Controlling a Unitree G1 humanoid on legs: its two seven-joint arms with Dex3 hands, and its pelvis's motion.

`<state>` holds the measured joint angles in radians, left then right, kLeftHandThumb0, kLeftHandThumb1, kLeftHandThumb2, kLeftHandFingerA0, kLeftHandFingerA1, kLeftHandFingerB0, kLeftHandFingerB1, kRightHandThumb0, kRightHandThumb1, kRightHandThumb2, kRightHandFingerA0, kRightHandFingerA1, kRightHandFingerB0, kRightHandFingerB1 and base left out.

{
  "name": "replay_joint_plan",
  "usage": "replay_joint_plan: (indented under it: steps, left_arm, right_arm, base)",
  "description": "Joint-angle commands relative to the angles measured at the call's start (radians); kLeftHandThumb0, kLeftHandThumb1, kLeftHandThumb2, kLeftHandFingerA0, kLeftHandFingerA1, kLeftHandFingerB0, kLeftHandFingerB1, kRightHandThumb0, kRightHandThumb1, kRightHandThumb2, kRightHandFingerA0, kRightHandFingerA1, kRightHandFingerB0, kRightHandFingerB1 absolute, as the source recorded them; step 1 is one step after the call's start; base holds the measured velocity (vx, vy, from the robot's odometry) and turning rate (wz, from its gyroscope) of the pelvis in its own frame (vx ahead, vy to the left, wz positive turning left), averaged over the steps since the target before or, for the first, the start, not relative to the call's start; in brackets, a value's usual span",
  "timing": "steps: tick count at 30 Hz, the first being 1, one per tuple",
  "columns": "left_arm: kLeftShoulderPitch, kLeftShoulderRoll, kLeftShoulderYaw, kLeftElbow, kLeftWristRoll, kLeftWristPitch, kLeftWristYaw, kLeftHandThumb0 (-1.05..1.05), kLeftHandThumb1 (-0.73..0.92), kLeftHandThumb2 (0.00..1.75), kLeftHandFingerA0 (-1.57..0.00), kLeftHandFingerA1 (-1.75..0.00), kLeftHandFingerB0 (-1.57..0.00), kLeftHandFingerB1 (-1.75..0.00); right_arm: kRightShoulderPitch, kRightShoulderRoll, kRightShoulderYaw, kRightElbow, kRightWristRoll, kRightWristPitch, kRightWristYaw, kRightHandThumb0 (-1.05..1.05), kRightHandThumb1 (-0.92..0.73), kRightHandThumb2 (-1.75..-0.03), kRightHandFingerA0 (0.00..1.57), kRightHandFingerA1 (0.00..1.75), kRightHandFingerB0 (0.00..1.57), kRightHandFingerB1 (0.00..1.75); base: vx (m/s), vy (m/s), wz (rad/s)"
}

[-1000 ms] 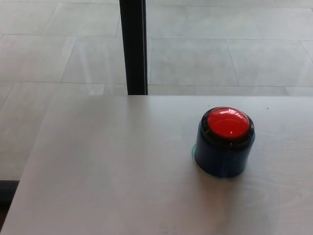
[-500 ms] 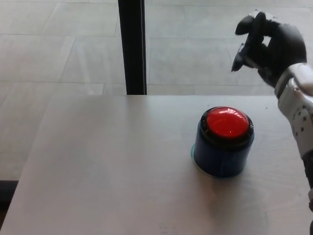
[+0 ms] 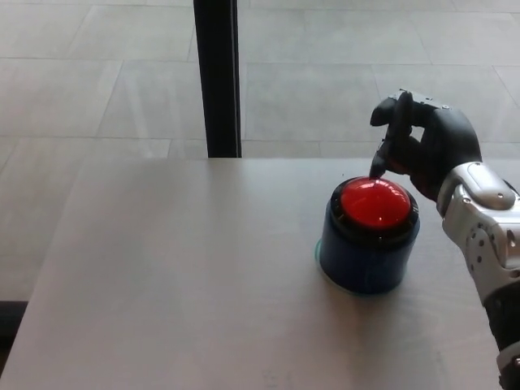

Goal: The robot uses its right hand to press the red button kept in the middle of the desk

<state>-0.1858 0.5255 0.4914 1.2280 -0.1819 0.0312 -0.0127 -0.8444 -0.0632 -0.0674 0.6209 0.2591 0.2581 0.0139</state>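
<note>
right hand (image 3: 426,146) lowered to one red button (image 3: 374,203)

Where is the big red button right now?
In the head view, the red button sits on its dark blue base on the right half of the desk, just below the fingertips of the robot's right hand.

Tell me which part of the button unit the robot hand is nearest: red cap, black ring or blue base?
The red cap: the right robot hand hangs at its far edge, fingertip pointing down onto it.
</note>
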Motion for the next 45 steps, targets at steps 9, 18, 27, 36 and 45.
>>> replay_joint_plan:
  steps: [9,18,27,36,45]
  left_arm:
    - [-0.004,0.018,0.001,0.012,-0.017,0.014,0.003,-0.74,0.92,1.28,-0.45,-0.93,-0.31,-0.79]
    - [-0.011,0.019,-0.007,0.003,-0.017,0.012,0.014,-0.74,0.92,1.29,-0.49,-0.96,-0.33,-0.8]
    - [-0.022,0.016,-0.01,0.002,-0.028,0.016,0.012,-0.75,0.92,1.19,-0.35,-1.2,-0.22,-0.9]
    - [-0.034,0.018,-0.015,0.009,-0.029,0.011,0.012,-0.77,0.92,1.29,-0.47,-0.96,-0.3,-0.79]
    - [-0.032,0.019,-0.028,0.0,-0.021,0.016,0.013,-0.74,0.92,1.28,-0.47,-0.94,-0.29,-0.77]
  right_arm:
    - [0.042,0.027,0.015,-0.01,-0.056,-0.028,0.03,-0.18,-0.48,-1.29,0.91,1.75,0.76,1.63]
    - [0.068,0.002,0.035,-0.016,-0.092,-0.014,0.044,-0.16,-0.56,-1.19,0.91,1.75,0.74,1.65]
    - [0.138,0.032,-0.015,-0.018,-0.07,-0.018,0.021,-0.18,-0.6,-1.15,0.9,1.75,0.74,1.61]
    - [0.156,0.096,-0.066,0.045,-0.059,-0.07,0.004,-0.2,-0.5,-1.28,0.96,1.75,0.77,1.61]
    - [0.135,0.061,-0.03,0.058,-0.094,-0.102,0.036,-0.17,-0.54,-1.25,0.95,1.75,0.78,1.62]
  base:
    - [0.0,0.0,0.0]
    - [0.0,0.0,0.0]
    - [0.0,0.0,0.0]
    - [0.0,0.0,0.0]
    - [0.0,0.0,0.0]
